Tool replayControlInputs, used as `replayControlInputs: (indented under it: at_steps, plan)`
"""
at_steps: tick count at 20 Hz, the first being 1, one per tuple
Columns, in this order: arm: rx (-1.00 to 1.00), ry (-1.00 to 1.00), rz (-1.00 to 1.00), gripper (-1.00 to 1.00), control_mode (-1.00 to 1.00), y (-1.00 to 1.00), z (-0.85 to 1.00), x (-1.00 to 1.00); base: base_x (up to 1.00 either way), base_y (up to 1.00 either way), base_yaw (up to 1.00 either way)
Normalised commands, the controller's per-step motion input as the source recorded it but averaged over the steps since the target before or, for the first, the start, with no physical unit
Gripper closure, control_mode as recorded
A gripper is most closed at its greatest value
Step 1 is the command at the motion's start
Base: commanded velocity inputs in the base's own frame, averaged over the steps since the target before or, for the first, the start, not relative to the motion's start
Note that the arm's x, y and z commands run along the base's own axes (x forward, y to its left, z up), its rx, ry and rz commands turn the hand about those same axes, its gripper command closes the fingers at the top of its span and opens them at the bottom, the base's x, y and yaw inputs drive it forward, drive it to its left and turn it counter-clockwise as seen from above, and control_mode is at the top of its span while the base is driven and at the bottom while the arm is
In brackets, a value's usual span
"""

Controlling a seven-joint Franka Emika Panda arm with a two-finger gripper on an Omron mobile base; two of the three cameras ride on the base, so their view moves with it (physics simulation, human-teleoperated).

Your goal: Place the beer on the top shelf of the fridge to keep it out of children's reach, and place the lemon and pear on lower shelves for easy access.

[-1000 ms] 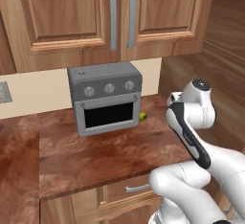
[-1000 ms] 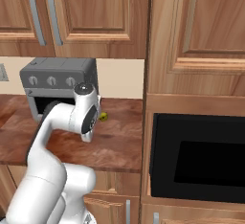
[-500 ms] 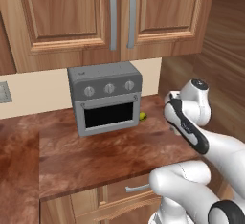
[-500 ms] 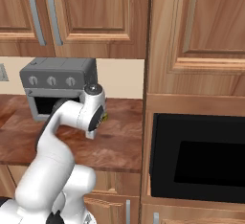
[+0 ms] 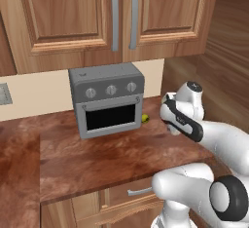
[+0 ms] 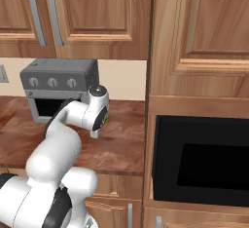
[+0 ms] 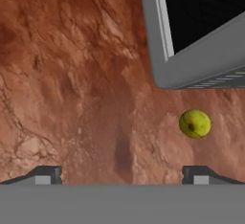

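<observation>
A small yellow-green fruit with a dark stem spot, the pear [image 7: 194, 123] by its colour, lies on the brown stone counter just off the toaster oven's front right corner. From the left base view the pear [image 5: 145, 119] peeks out beside the oven. My gripper [image 7: 123, 175] hangs above the counter, open, its fingertips [image 7: 45, 174] set wide apart with nothing between them. The pear sits ahead of the right fingertip, apart from it. My white hand [image 6: 97, 117] hovers just right of the oven. The beer, the lemon and the fridge with its shelves are out of view.
A grey toaster oven [image 5: 108, 103] with three knobs stands at the back of the counter [image 5: 97, 159]. Wooden wall cabinets [image 5: 121, 12] hang above it. To the right rises a tall wooden unit with a black built-in oven [image 6: 202, 161].
The arm has shifted its hand slightly forward, still beside the toaster oven's right corner, over the pear's stretch of counter. The pear has not moved.
</observation>
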Motion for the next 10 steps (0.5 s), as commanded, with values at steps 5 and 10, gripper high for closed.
replayControlInputs:
  at_steps: [5,10]
  plan:
    - [0.01,0.00,0.07,-1.00,-1.00,0.00,-0.09,0.36,0.00,0.00,0.00]
    - [0.03,0.00,0.09,-1.00,-1.00,0.00,0.00,0.26,0.00,0.00,0.00]
